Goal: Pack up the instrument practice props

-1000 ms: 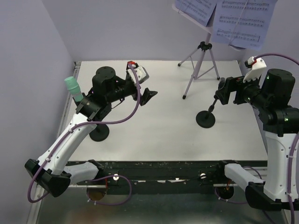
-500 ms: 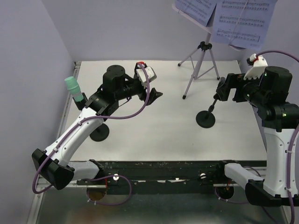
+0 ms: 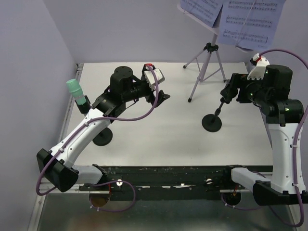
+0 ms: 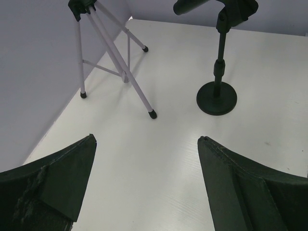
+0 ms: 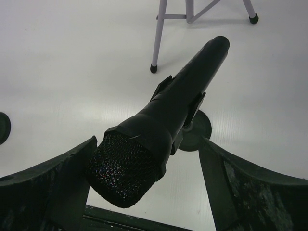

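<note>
Right gripper [image 5: 147, 140] stood wide open astride the black microphone [image 5: 166, 113], its mesh head between the fingers, perhaps brushing one. Matte and tapered, it sat tilted in the clip of a short round-based pole [image 3: 212, 122] mid-table, tail aimed toward the silver tripod [image 3: 206, 67]. Left gripper [image 4: 147, 138] gaped empty.

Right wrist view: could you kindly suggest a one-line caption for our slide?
Open right claw flanking the grille of a black microphone clipped to its round-based stand, tripod legs behind.
</note>
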Robot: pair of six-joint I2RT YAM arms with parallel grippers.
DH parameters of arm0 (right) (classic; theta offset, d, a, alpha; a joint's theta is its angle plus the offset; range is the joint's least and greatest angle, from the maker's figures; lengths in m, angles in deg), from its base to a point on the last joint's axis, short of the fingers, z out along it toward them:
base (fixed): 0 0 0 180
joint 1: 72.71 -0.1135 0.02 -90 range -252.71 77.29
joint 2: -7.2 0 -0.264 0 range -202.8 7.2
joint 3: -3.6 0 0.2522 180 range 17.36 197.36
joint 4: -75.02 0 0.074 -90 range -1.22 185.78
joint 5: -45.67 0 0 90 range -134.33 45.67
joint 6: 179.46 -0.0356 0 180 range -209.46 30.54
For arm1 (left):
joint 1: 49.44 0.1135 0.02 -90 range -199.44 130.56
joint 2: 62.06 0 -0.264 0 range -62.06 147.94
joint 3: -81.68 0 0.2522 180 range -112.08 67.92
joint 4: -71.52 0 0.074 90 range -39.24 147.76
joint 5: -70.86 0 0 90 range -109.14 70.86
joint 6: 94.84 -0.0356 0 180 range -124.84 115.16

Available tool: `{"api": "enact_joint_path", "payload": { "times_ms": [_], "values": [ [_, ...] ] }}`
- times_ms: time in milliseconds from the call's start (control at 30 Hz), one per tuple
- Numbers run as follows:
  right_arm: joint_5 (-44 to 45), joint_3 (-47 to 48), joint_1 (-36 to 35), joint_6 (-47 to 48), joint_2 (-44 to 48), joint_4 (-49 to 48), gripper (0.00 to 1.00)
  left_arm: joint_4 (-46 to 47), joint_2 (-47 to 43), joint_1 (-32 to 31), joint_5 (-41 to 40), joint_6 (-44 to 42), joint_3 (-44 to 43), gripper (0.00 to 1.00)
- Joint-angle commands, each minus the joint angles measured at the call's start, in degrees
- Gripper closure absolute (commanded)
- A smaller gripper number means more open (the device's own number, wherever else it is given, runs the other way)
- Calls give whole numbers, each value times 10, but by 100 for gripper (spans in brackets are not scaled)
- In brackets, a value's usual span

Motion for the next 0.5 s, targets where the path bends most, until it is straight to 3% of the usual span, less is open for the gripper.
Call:
{"api": "enact_joint_path", "payload": {
  "times_ms": [0,467],
  "values": [
    [5,-11,-2,3,5,5,12,20,12,-5,17,-9,-16,4],
    [64,-13,-3,59,24,66,39,28,26,-5,34,-7,-22,5]
  ]
}}
